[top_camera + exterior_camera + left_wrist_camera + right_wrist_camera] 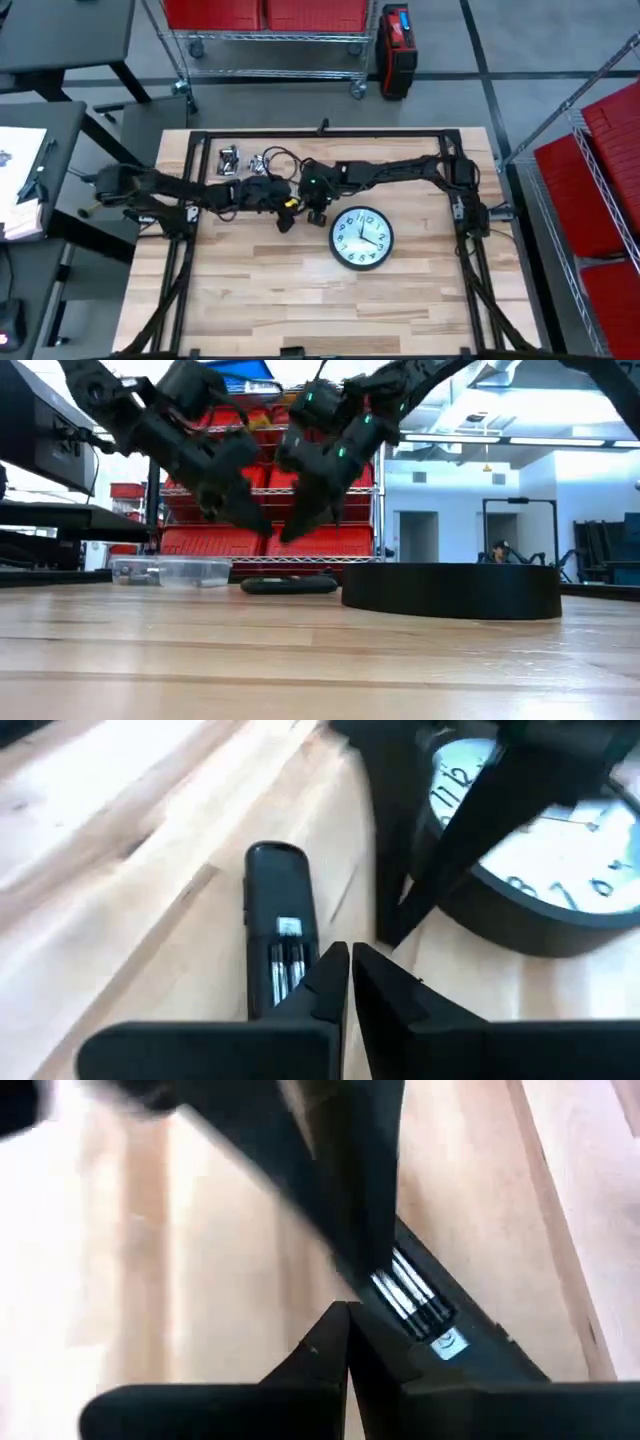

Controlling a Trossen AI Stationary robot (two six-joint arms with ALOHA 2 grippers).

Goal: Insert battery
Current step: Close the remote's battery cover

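Clock point(450, 590) nearest | remote point(280, 935) compartment: batts in | clear tub point(170, 571) contents unclear

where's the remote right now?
High view: the remote lies flat on the table, just left of the wall clock, under the left gripper and right gripper.

clock point(361, 238) beside remote point(285, 221), table front open

I work in a lab or workshop: my wooden surface point(300, 300) stands on grey concrete floor point(520, 60), wire shelving point(270, 40) holds red bins point(610, 130), and bright white walls with doorways point(415, 535) stretch behind.
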